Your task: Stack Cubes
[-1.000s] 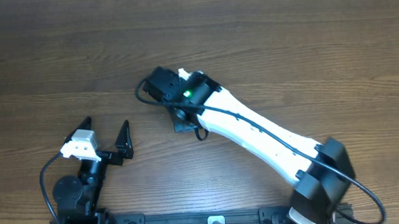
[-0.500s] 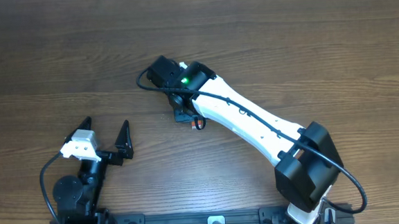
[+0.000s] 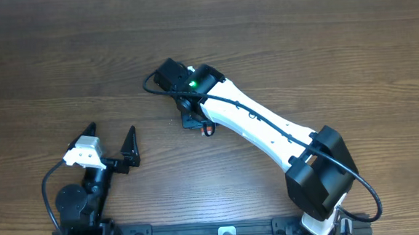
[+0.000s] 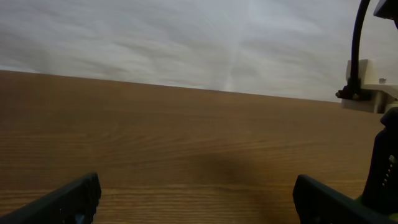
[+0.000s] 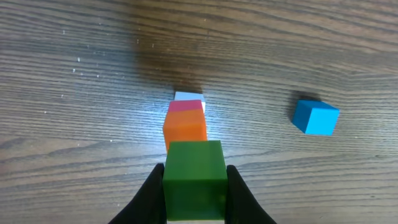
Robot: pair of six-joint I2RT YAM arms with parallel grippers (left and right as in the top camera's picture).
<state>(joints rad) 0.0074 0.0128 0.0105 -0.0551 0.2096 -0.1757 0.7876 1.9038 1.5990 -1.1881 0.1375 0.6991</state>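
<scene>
The right gripper (image 5: 194, 182) is closed on the green cube (image 5: 194, 171), 1 finger flat against each side face. That square grip looks chosen to keep the cube level for setting down. In the top view this gripper (image 3: 195, 122) sits a little left of the frame's centre, its arm running up from the lower right.

Just beyond the green cube is a column of 3: the orange cube (image 5: 185, 132) nearest, then the red cube (image 5: 185, 106), then the white cube (image 5: 188, 96) farthest down, on the table (image 5: 74, 74). The green cube lines up with them, though slightly offset to one side. I cannot tell whether it touches the orange one. This looks like the placing step for cube 4, and letting go early could tip the narrow column.

The blue cube (image 5: 316, 117) lies alone on the wood, well apart from the column, probably the last to go on.

Farthest off, at the top view's lower left, the left gripper (image 3: 111, 138) hangs with its fingers spread wide and nothing between them, parked away from the work.
</scene>
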